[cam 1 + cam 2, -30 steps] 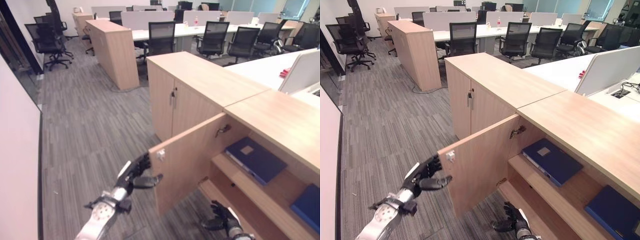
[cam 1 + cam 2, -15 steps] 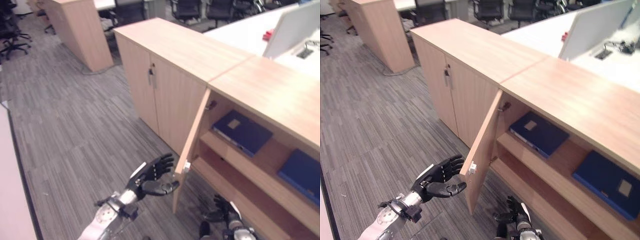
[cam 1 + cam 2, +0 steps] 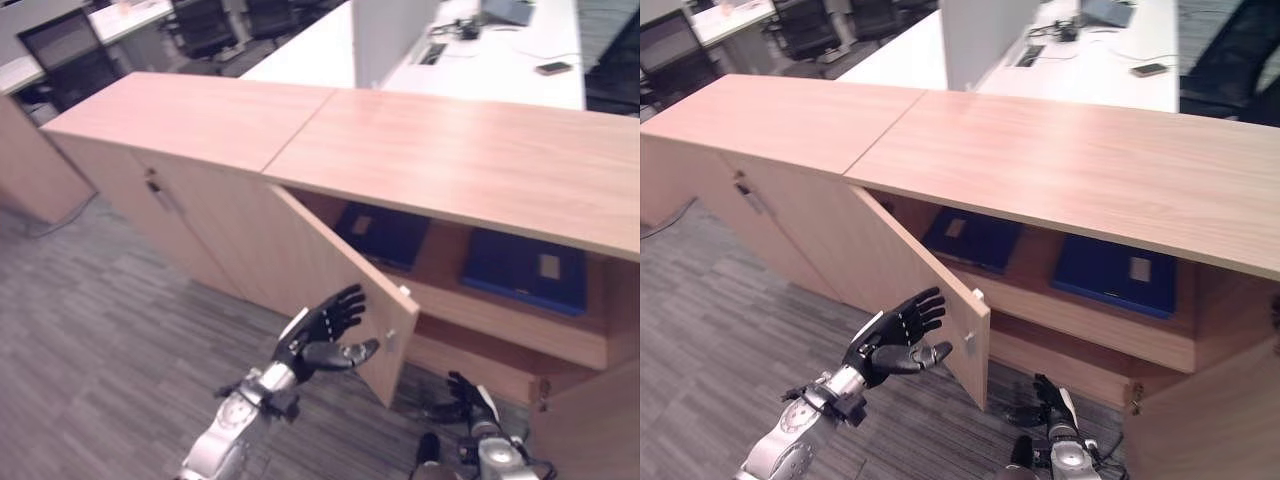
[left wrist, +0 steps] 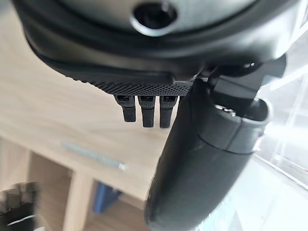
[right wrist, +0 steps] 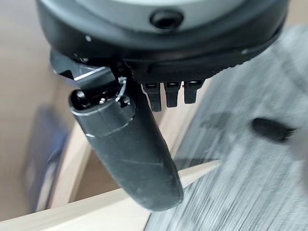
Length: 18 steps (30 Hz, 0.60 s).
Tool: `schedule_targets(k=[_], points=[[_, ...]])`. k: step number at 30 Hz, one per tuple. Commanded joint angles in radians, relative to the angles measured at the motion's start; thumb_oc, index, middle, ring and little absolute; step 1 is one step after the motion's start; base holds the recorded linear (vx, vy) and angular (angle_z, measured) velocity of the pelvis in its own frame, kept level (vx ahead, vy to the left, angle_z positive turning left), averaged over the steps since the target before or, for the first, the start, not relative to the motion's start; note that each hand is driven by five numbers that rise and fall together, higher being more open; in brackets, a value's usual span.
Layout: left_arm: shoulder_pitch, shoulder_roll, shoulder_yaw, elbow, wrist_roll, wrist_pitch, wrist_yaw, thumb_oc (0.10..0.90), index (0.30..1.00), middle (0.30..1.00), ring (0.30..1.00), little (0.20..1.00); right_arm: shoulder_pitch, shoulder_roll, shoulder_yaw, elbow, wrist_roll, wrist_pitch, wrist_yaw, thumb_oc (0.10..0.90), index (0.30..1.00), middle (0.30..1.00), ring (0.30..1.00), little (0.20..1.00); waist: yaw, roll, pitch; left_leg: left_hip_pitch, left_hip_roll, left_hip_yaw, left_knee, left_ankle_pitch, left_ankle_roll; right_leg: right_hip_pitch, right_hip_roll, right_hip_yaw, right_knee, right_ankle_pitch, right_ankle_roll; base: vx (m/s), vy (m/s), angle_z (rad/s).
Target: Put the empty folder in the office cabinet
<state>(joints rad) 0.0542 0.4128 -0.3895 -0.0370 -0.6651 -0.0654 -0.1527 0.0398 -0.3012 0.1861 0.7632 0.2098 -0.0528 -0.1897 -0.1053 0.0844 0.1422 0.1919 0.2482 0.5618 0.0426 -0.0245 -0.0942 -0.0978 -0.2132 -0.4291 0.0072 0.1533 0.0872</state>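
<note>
Released, my left hand (image 3: 322, 335) spreads its fingers beside the cabinet door (image 3: 330, 285)'s free edge; two blue folders (image 3: 524, 270) lie on the shelf (image 3: 500, 318).

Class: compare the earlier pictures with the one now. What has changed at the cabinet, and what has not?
The camera has swung round to face the cabinet. The left hand, open, has stayed by the free edge of the door, which has swung from wide open towards shut. The two blue folders still lie on the shelf; the right hand remains low.
</note>
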Motion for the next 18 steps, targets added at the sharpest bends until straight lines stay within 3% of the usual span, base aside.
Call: schedule_targets(k=[1, 2, 3, 7, 9, 11, 13, 18], points=[[-0.076, -0.047, 0.010, -0.114, -0.038, -0.119, 0.001, 0.800, 0.900, 0.900, 0.900, 0.900, -0.118, -0.038, 0.013, -0.024, 0.026, -0.060, -0.030, 0.800, 0.900, 0.900, 0.900, 0.900, 0.000, -0.015, -0.015, -0.079, 0.022, -0.160, 0.239, 0.064, -0.067, 0.126, 0.056, 0.095, -0.058, -0.134, 0.029, 0.13, -0.097, -1.13], [-0.071, -0.055, 0.029, -0.097, -0.025, -0.126, 0.021, 0.800, 0.900, 0.900, 0.900, 0.900, -0.126, -0.045, 0.015, -0.016, 0.033, -0.055, -0.030, 0.800, 0.900, 0.900, 0.900, 0.900, 0.012, -0.026, -0.014, -0.097, -0.010, -0.248, 0.267, 0.060, -0.057, 0.123, 0.072, 0.147, -0.064, -0.138, 0.026, 0.10, -0.053, -1.25], [-0.072, -0.055, 0.029, -0.097, -0.025, -0.127, 0.021, 0.800, 0.900, 0.900, 0.900, 0.900, -0.126, -0.044, 0.015, -0.016, 0.033, -0.055, -0.030, 0.800, 0.900, 0.900, 0.900, 0.900, 0.012, -0.029, -0.016, -0.100, -0.014, -0.247, 0.264, 0.064, -0.055, 0.118, 0.068, 0.148, -0.064, -0.135, 0.026, 0.13, -0.019, -1.14], [-0.058, -0.084, 0.105, -0.027, 0.007, -0.165, 0.079, 0.800, 0.900, 0.900, 0.900, 0.900, -0.113, -0.045, 0.015, -0.008, 0.041, -0.061, -0.018, 0.800, 0.900, 0.900, 0.900, 0.900, 0.062, -0.052, -0.016, -0.164, -0.121, -0.445, 0.143, -0.041, -0.021, 0.145, 0.075, 0.273, -0.079, -0.152, 0.045, 0.21, 0.048, -1.36], [-0.067, -0.091, 0.154, 0.028, 0.043, -0.188, 0.122, 0.800, 0.900, 0.900, 0.900, 0.900, -0.104, -0.042, 0.013, -0.008, 0.049, -0.066, -0.009, 0.800, 0.900, 0.900, 0.900, 0.900, 0.089, -0.052, -0.018, -0.218, -0.146, -0.573, 0.058, 0.007, -0.032, 0.161, 0.094, 0.338, -0.088, -0.152, 0.050, 0.25, 0.073, -0.70], [-0.083, -0.082, 0.236, 0.115, 0.091, -0.213, 0.181, 0.800, 0.900, 0.900, 0.900, 0.900, -0.072, -0.042, 0.003, -0.022, 0.058, -0.067, 0.013, 0.800, 0.900, 0.900, 0.900, 0.900, 0.100, -0.046, -0.009, -0.232, -0.145, -0.664, -0.013, 0.052, -0.044, 0.180, 0.124, 0.426, -0.090, -0.166, 0.052, 0.21, 0.039, -2.22], [-0.099, -0.074, 0.265, 0.165, 0.127, -0.216, 0.202, 0.800, 0.900, 0.900, 0.900, 0.900, -0.036, -0.037, -0.004, -0.031, 0.057, -0.070, 0.034, 0.800, 0.900, 0.900, 0.900, 0.900, 0.090, -0.043, -0.015, -0.203, -0.133, -0.648, -0.041, 0.049, -0.045, 0.188, 0.134, 0.444, -0.092, -0.172, 0.053, 0.11, 0.039, -1.93], [-0.152, -0.007, 0.335, 0.378, 0.218, -0.216, 0.267, 0.800, 0.900, 0.900, 0.900, 0.900, 0.055, -0.041, -0.038, -0.085, 0.059, -0.067, 0.077, 0.800, 0.900, 0.900, 0.900, 0.900, 0.044, -0.032, -0.054, -0.101, -0.112, -0.580, -0.117, 0.052, -0.050, 0.215, 0.136, 0.470, -0.094, -0.176, 0.059, 0.16, 0.101, -0.25]])
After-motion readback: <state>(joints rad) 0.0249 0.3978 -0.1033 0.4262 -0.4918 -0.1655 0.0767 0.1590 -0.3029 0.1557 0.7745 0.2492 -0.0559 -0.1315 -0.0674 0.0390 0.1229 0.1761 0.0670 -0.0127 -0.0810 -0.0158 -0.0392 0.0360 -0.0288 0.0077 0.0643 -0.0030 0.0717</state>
